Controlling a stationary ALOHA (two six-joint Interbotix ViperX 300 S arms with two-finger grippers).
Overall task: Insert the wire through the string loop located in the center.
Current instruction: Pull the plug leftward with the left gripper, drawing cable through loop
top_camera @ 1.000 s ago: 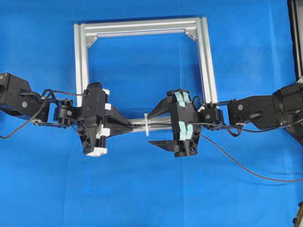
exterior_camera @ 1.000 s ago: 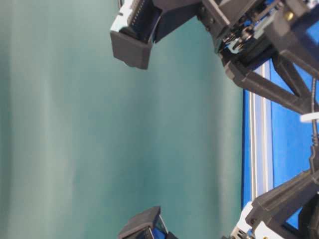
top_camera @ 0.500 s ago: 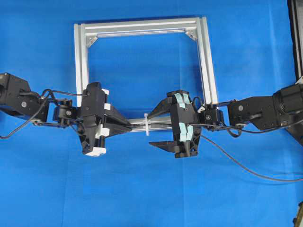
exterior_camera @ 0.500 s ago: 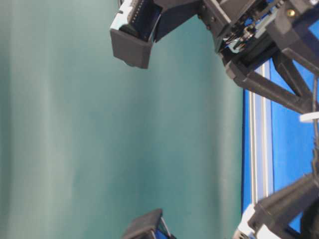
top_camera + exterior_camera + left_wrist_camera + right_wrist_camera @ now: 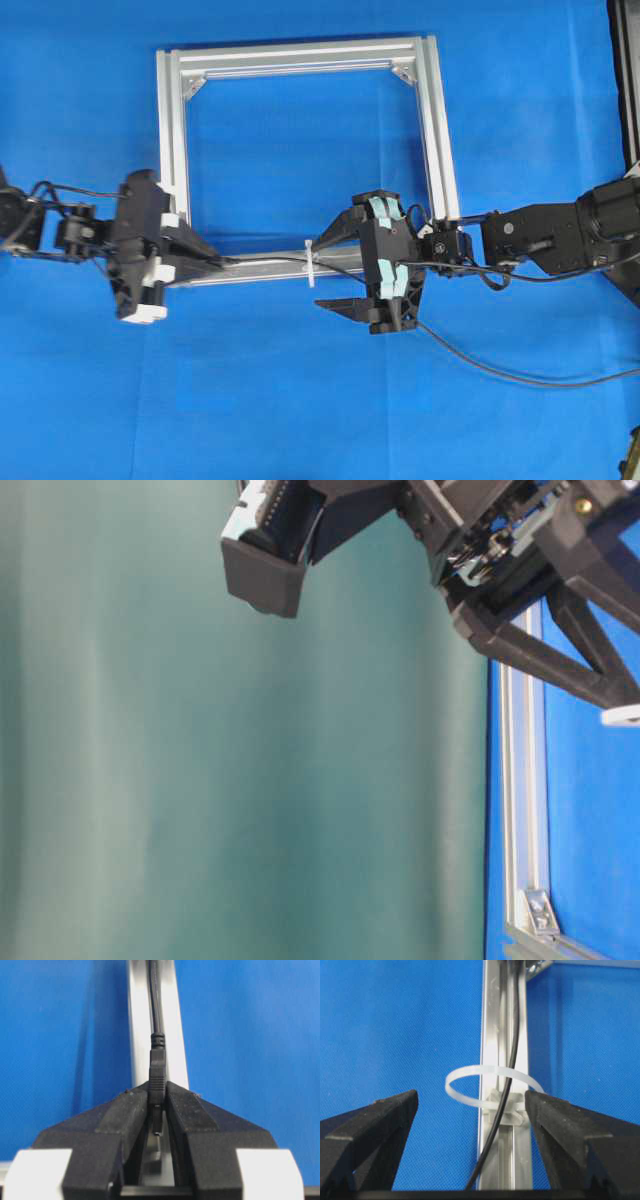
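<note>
Wire (image 5: pixel 157 1067) plug clamped in left gripper (image 5: pixel 158 1110), right gripper (image 5: pixel 470 1110) wide open

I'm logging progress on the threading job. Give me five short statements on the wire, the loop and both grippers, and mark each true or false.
1. The left gripper is shut on the plug end of the wire. True.
2. The right gripper is clamped on the string loop. False: its jaws stand wide open, one on each side of the loop.
3. The wire runs through the string loop. True.
4. The loop sits on the top bar of the aluminium frame. False: it is on the bottom bar.
5. The right gripper holds the wire. False: it holds nothing.
</note>
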